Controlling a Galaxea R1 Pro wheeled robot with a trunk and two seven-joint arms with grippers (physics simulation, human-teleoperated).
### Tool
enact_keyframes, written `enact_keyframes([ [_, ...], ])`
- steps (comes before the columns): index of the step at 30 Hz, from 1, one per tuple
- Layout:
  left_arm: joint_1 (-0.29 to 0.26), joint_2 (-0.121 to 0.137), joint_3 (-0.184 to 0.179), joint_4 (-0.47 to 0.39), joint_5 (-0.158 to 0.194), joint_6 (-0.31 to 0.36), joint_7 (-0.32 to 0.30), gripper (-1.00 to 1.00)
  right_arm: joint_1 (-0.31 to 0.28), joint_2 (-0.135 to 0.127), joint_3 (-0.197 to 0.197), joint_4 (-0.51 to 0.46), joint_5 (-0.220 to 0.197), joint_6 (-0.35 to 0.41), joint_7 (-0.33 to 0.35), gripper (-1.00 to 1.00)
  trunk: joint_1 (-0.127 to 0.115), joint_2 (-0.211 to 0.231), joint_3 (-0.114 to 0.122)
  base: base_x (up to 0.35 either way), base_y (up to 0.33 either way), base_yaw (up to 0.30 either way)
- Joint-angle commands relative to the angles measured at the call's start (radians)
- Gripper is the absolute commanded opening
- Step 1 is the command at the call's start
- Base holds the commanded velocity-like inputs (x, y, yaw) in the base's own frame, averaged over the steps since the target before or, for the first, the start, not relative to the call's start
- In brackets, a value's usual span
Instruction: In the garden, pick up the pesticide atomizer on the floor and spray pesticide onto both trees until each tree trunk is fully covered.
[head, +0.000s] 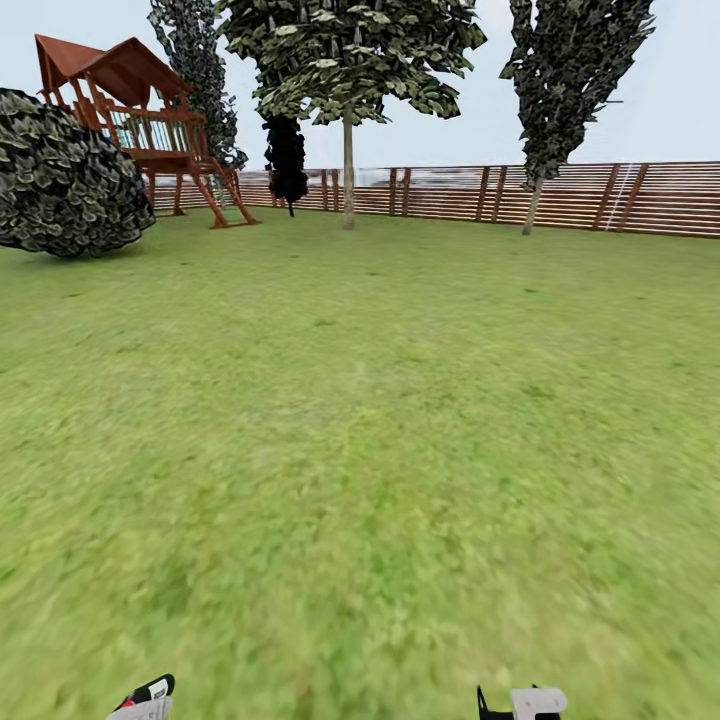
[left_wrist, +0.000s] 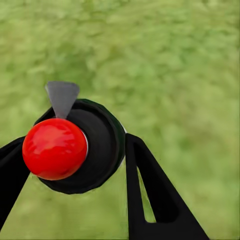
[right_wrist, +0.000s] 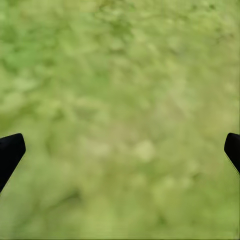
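The pesticide atomizer (left_wrist: 75, 150) is seen end-on along its long axis in the left wrist view, its red ball top (left_wrist: 54, 149) toward the camera, its grey nozzle (left_wrist: 62, 97) pointing away from the wrist, its black body toward the grass (left_wrist: 175, 60). The left gripper (left_wrist: 70, 165) is low at the near left, its fingers (left_wrist: 150, 200) closed on the atomizer's sides. The right gripper (right_wrist: 120, 150), low at the near right, has its fingers spread wide over grass; two trees (head: 348, 60) stand far ahead by the fence (head: 560, 195).
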Motion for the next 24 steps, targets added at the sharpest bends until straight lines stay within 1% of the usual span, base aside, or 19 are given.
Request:
enact_keyframes([
  [1,-0.001,0.0,0.004,0.001,0.009,-0.002,-0.011,-1.0,0.0,0.0,0.009,0.0,-0.004,-0.002,-0.005,1.0,0.0,0.0,-0.001,0.339,0.0,0.0],
  [24,-0.001,0.0,0.005,0.001,0.009,-0.002,-0.011,-1.0,0.0,0.0,0.009,0.001,-0.004,-0.002,-0.005,1.0,0.0,0.0,-0.001,0.339,0.0,0.0],
])
